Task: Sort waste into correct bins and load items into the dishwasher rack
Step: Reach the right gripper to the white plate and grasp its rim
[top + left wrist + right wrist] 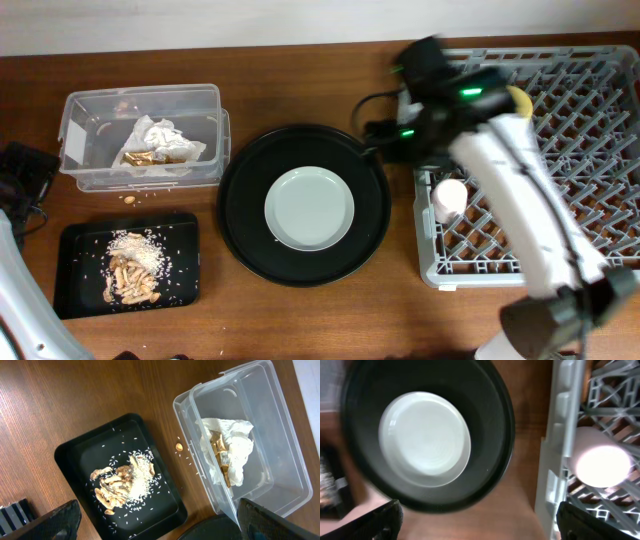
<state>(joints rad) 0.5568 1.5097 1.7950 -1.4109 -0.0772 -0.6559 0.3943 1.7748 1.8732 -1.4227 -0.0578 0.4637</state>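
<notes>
The crumpled white napkin with gold-brown wrapper bits (155,143) lies in the clear tub (95,105), also in the left wrist view (227,455). Rice and brown pieces (133,268) lie in the shallow black tray (80,250), also in the left wrist view (125,485). The pale plate (309,208) sits on the round black tray (240,200). A pink cup (449,198) lies in the grey rack (600,120). A yellow bowl (518,100) shows behind my right arm. My right gripper (477,520) is open and empty between round tray and rack. My left gripper (157,515) is open and empty. Blue cup and chopsticks are out of view.
A small brown scrap (178,447) and a few rice grains lie on the wooden table between tub and black tray. My right arm (520,210) stretches over the rack's left half. A wall runs along the table's far edge.
</notes>
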